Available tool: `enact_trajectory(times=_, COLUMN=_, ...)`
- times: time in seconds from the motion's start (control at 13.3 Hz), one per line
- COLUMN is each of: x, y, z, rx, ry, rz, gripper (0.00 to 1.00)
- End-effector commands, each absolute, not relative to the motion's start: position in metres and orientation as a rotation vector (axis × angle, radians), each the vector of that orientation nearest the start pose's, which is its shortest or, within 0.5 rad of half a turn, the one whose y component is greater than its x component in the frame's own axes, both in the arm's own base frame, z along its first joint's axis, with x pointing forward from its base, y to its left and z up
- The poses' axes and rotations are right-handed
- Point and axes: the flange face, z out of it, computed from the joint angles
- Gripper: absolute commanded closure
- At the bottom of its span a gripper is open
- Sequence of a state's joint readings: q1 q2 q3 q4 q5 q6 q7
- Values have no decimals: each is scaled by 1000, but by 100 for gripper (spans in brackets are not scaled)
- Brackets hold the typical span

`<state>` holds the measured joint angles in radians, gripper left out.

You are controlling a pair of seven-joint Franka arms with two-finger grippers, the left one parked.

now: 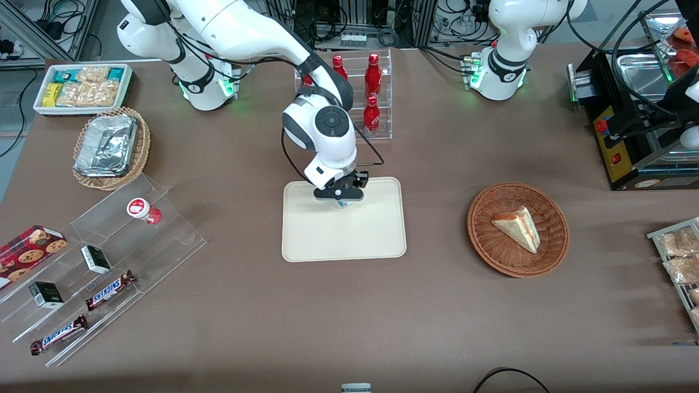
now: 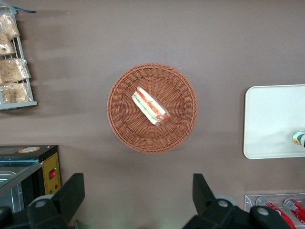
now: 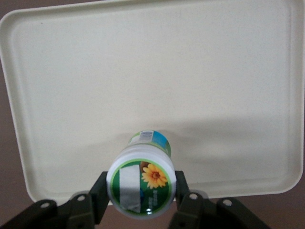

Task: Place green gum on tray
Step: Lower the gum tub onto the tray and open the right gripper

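Gum is the business here: the green gum (image 3: pixel 141 186) sits clamped between the two fingers of the hand (image 1: pixel 343 197), gripped at the lid's sides so the bottle hangs lid-up over the tray (image 1: pixel 344 240). In the front view the hand is at centre frame, low over the tray's edge farthest from the camera. The wrist view shows the bottle's base just above or on the cream surface; which one, I cannot tell. Holding it upright probably lets it be set down standing, not rolling.

Counted: one tray, one green gum, and one red-lidded bottle (image 1: pixel 143 210) standing on the clear stepped rack (image 1: pixel 104 273) at lower left of the front frame. That rack also carries two Snickers bars (image 1: pixel 109 290) and two small dark boxes (image 1: pixel 95 258). Two wicker baskets rest on the worktop (image 1: pixel 349 327): one holds a sandwich wedge (image 1: pixel 517 227), the other foil containers (image 1: pixel 105 144). Three red bottles (image 1: pixel 372 76) show clearly in the upright rack.
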<state>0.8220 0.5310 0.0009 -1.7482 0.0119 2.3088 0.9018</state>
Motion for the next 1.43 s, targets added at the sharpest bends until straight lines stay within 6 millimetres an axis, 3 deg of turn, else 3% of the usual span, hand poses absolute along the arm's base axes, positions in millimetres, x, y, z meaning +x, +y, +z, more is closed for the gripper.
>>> enact_trajectory(times=0.0, x=452, y=485, z=265, rx=-3104, ry=152, rz=-61, gripper=100)
enact_trajectory(times=0.67, x=445, y=493, z=243, rx=-3086, ry=133, rz=-78, gripper=100)
enact_trajectory(times=0.75, x=446, y=493, z=242, rx=-3087, ry=137, rz=-73, gripper=89)
enact_trajectory(times=0.82, x=447, y=492, z=241, rx=-3089, ry=139, rz=-73, gripper=61)
enact_trajectory(times=0.9, x=446, y=492, z=240, rx=-3090, ry=138, rz=-70, gripper=44)
enact_trajectory(times=0.97, x=446, y=491, z=240, rx=-3092, ry=138, rz=-68, gripper=17)
enact_trajectory(times=1.05, x=447, y=491, z=241, rx=-3092, ry=140, rz=-68, gripper=1)
enact_trajectory(times=1.35, x=457, y=484, z=265, rx=-3076, ry=137, rz=-92, gripper=1)
